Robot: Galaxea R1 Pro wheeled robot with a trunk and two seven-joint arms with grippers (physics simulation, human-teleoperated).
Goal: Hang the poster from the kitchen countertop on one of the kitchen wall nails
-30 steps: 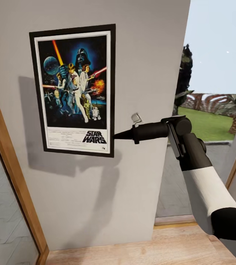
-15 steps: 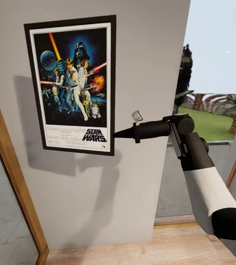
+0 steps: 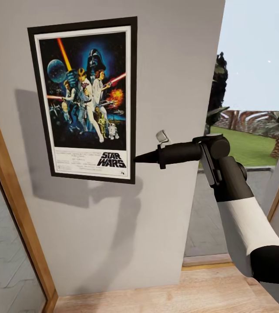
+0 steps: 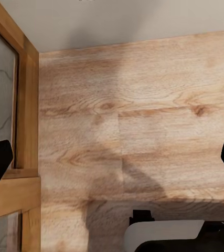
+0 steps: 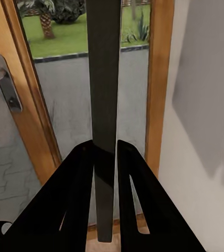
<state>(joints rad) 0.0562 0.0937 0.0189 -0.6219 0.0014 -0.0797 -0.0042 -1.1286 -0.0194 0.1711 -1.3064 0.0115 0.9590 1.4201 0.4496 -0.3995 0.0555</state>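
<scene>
The Star Wars poster [image 3: 85, 100] is held upright in front of the pale grey wall [image 3: 174, 65], casting a shadow below and to its left. My right gripper [image 3: 136, 159] is shut on the poster's right edge near the lower corner. In the right wrist view the poster [image 5: 104, 79] shows edge-on as a dark strip pinched between the two fingers of the right gripper [image 5: 105, 148]. My left gripper [image 4: 112, 163] is open over the wooden floor [image 4: 143, 105], holding nothing. The wall nails are hidden or out of view. The kitchen countertop is out of view.
A wooden door frame [image 3: 8, 187] with glass runs along the wall's left side. To the left stands a glass door with a metal handle [image 5: 6, 84], a garden beyond it. Wooden floor [image 3: 178, 291] lies at the wall's foot.
The poster's left side has shifted a little up and to the left while its gripped right edge stayed put. My right wrist has moved slightly right. Almost nothing moved in the last half second.
</scene>
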